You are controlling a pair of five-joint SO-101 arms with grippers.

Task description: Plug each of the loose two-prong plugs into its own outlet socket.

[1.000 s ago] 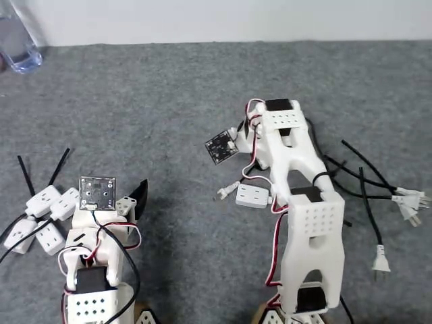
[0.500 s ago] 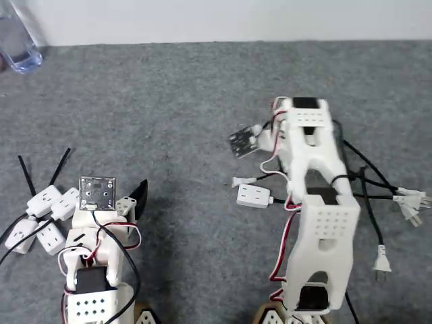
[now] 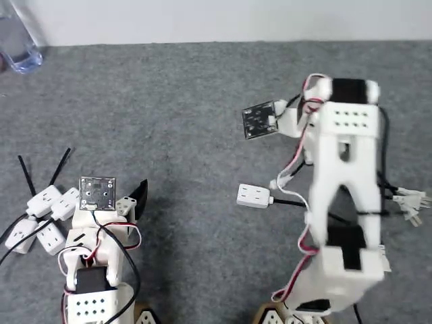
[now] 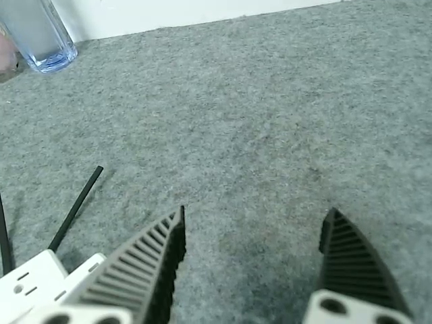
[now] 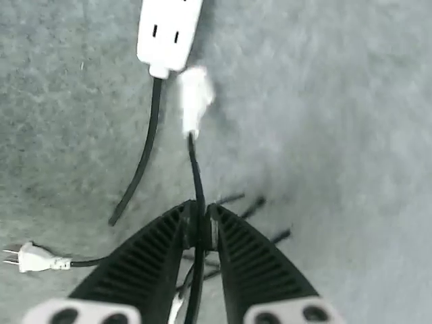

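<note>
Right arm (image 3: 344, 169) has lifted and swung toward the far right over the last second. The plug that lay just left of the lone outlet socket (image 3: 254, 196) has left the mat with it. Left arm (image 3: 98, 270) has not shifted, and the socket sits where it did.

Right gripper (image 5: 200, 214): jaws pinched together on a thin black cord (image 5: 195, 169), which passes between the ribbed fingertips. Nothing else is held. The cord runs on from the tips to a white two-prong plug (image 5: 194, 94), hanging clear of the mat and blurred, so the prongs cannot be made out. The plug ends just short of the socket's cord end and a little to one side, not touching it. The socket lies flat near the middle of the grey mat (image 3: 175, 101), with its own black lead running right, under the arm.

Left gripper (image 4: 253, 226): jaws spread wide, nothing between them, low over bare mat at the near left.

Other task items:
- A cluster of white sockets (image 3: 40, 216) lies at the near left, just left of the left arm, with black leads fanning out.
- Loose plugs (image 3: 408, 201) on black cords lie at the right edge.
- One more plug (image 5: 23, 258) lies flat beside the right gripper.

Clear glass (image 3: 17, 40) at the far left corner.
</note>
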